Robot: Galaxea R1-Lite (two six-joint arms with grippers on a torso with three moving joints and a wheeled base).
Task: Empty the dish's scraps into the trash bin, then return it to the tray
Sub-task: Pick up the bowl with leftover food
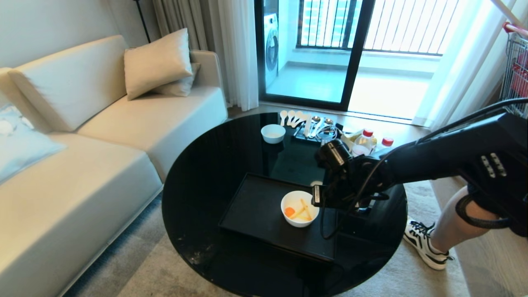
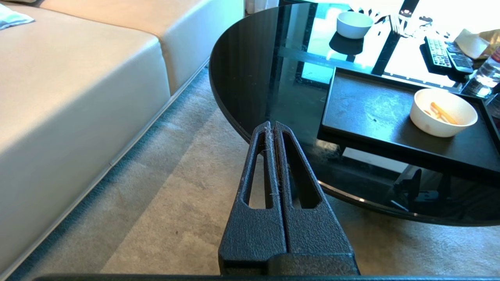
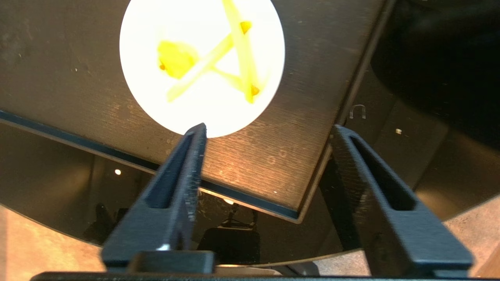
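Hovering just above the tray's (image 3: 273,156) near corner, the right gripper (image 3: 269,132) has its fingers spread with nothing between them. The dish (image 1: 300,208) sits on the tray just beside it, scraps (image 1: 298,212) inside (an orange slice and pale sticks). The left gripper (image 2: 272,127) hangs pressed together beside the table (image 1: 206,173).
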